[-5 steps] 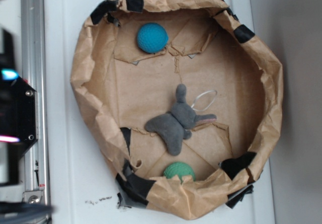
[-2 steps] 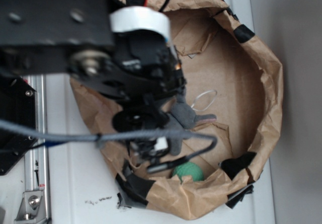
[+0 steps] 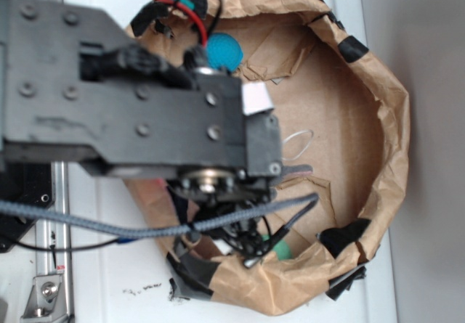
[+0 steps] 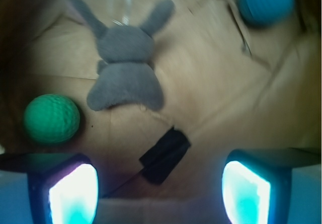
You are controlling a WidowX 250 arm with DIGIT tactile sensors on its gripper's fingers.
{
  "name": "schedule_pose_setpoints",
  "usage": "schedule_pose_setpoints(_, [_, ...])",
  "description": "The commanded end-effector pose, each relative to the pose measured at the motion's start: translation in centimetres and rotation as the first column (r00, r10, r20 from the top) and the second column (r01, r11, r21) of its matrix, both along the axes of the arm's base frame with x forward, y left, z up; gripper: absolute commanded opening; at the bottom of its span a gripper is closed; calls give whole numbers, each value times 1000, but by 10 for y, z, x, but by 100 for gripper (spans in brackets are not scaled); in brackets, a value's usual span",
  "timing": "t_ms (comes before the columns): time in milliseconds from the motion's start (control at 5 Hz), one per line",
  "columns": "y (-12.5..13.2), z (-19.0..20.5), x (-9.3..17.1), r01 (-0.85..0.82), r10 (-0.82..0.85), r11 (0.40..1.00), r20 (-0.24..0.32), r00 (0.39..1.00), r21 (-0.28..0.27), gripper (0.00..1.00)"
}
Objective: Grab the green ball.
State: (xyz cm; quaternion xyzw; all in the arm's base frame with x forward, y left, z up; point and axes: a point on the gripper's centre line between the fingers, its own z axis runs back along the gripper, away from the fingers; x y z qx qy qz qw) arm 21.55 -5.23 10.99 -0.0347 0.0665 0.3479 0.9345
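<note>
The green ball (image 4: 52, 118) is small, dimpled and emerald, lying on the brown paper floor at the left of the wrist view. It sits just ahead of and slightly outside my left finger (image 4: 73, 194). My gripper (image 4: 160, 191) is open, with only a strip of black tape (image 4: 163, 155) on the paper between its glowing fingers. In the exterior view the arm (image 3: 145, 120) covers the left half of the bowl. Only a sliver of the green ball (image 3: 280, 250) shows under it, near the bowl's lower wall.
A grey plush toy (image 4: 123, 68) lies ahead of the gripper, right of the green ball. A teal-blue ball (image 4: 265, 1) rests far right; the same teal-blue ball (image 3: 224, 51) shows beside the arm. The crumpled paper bowl wall (image 3: 385, 120) rings everything, patched with black tape.
The arm came in from the left and now spreads over the bowl's left half. It hides the plush toy and most of the green ball in the exterior view.
</note>
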Motion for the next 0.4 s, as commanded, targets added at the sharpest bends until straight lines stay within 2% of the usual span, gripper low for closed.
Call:
schedule_pose_setpoints(0, [-3,-9,19,-296,296,953,-12,955,-67,100])
schedule_pose_setpoints(200, [-3,-15,35,-328,331,937,13,943,-119,100])
